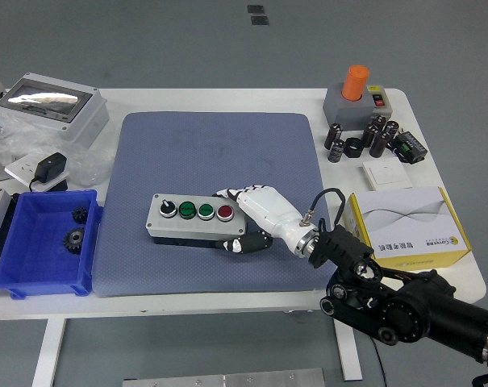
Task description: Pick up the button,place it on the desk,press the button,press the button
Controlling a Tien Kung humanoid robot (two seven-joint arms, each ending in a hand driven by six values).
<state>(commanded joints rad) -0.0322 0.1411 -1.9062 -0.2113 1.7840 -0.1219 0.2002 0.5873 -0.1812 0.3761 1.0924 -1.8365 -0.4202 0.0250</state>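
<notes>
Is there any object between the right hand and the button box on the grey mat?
No, nothing visible. The right hand already grips the right end of the button box, which lies on the grey mat. The mat around the box is bare.

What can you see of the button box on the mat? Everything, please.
The button box is a light grey oblong case, plastic by its look, with a darker base. It lies flat on the blue-grey mat, long side roughly along the table's near edge. On top, left to right: a black knob, two green buttons, one red. The right hand grips its right end, white fingers at the far edge, thumb along the near side. Nothing else touches it.
</notes>
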